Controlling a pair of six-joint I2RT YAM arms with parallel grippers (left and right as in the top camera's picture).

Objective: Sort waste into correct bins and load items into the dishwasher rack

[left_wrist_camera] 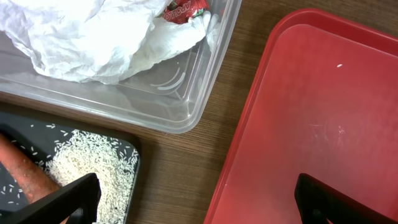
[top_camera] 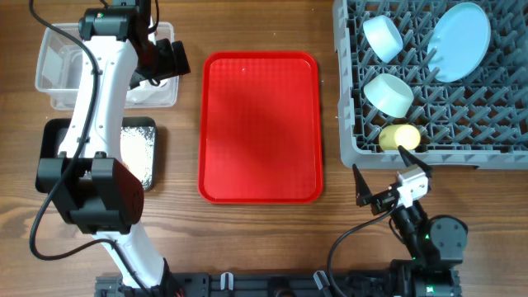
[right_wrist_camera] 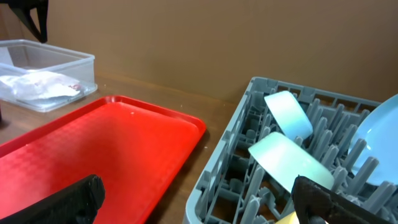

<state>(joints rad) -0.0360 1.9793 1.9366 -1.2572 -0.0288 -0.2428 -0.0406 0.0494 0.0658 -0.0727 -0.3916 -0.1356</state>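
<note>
Sorting looks close to done, judging by where everything lies. Left end effector [top_camera: 173,59] hangs wide and empty over the near corner of the clear tub [left_wrist_camera: 186,106]. Inside the tub sit the crumpled napkin [left_wrist_camera: 93,37] and the wrapper [left_wrist_camera: 185,9], apparently grouped as dry waste. Beneath one of its fingers, the black tray [left_wrist_camera: 37,134] keeps the food scraps apart: rice [left_wrist_camera: 93,162] and the carrot piece [left_wrist_camera: 22,171]. Right end effector [top_camera: 386,173] is also wide and empty over the worktop. Just ahead of it is the dishwasher rack [top_camera: 462,124], whose pegs prop the plate [top_camera: 458,40], the light-blue bowl [top_camera: 384,37], the pale-green bowl [top_camera: 389,93] and the yellow cup [top_camera: 400,136] on edge. Between the two end effectors, the red tray [top_camera: 260,124] is almost bare. No spoon can be made out.
</note>
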